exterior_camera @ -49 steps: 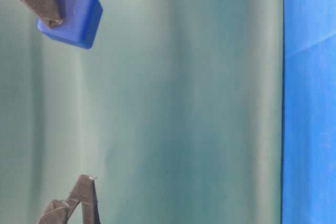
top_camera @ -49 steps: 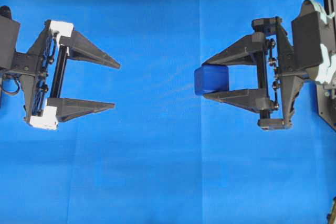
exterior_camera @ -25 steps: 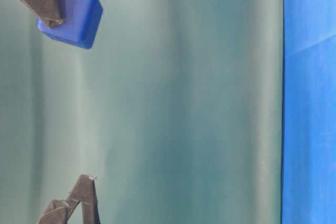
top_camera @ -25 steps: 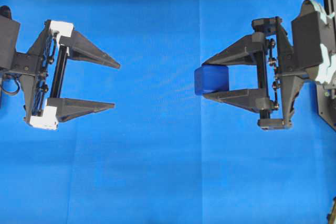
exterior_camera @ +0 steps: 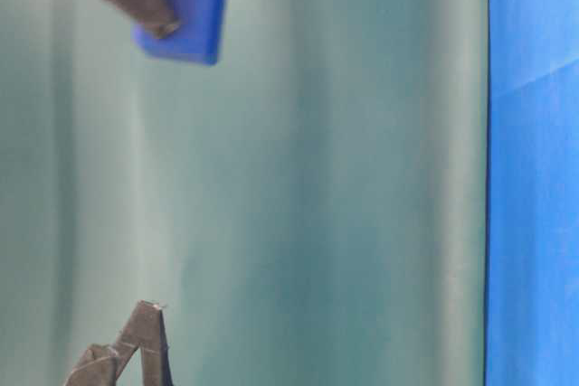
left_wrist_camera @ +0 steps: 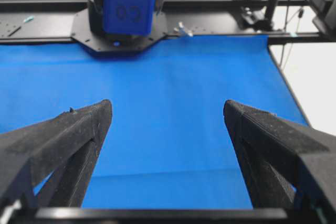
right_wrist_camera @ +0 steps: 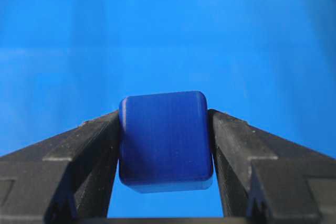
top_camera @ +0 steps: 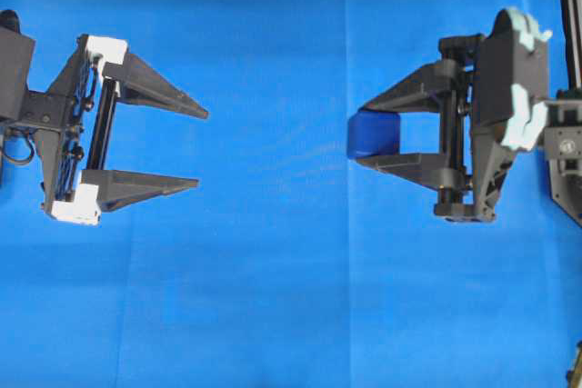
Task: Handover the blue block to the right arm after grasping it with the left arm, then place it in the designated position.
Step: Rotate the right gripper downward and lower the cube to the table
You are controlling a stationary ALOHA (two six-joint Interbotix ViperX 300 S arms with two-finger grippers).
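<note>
Handover done: right gripper (top_camera: 368,135) clamped the blue block (top_camera: 375,134) at its fingertips; left gripper (top_camera: 198,149), well apart, gaped empty. Next: lower block onto cloth (top_camera: 273,297).

The blue block (left_wrist_camera: 128,4) bears embossed marks (too blurred to read).

Left gripper (top_camera: 195,149) hovers with fingers spread wide and nothing between them; right gripper (top_camera: 361,133) faces it, fingers clamped on the blue block (top_camera: 374,134).
</note>
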